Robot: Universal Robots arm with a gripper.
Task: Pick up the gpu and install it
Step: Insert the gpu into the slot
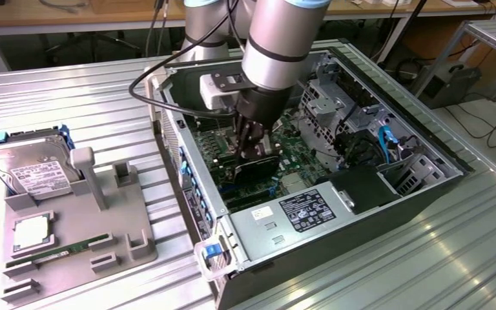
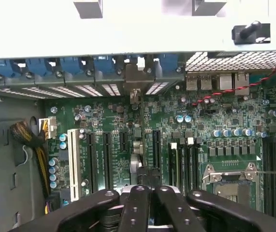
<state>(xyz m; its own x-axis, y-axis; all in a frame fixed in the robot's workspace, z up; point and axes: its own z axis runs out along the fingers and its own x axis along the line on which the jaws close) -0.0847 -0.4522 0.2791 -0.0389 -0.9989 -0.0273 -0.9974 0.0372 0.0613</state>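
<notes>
Gripper (image 1: 255,154) down inside the open computer case (image 1: 420,187), jaws pinched together over the gpu (image 1: 255,169).

From the exterior view I see the gpu as a thin black card standing on edge on the green motherboard (image 1: 296,152), directly beneath the fingertips; I can't tell whether they touch it. In the wrist view I read the black fingers (image 2: 138,208) as pressed side by side, above a row of expansion slots (image 2: 106,154) and the CPU socket (image 2: 229,181). Drive cages and cables crowd the case toward the exterior view's right, with the grey power supply (image 1: 296,213) close in front. Outside, on the grey parts tray (image 1: 75,258), I see a hard drive (image 1: 33,171) and a green memory stick (image 1: 59,250). My arm (image 1: 278,45) reaches steeply down, wrist near vertical.
</notes>
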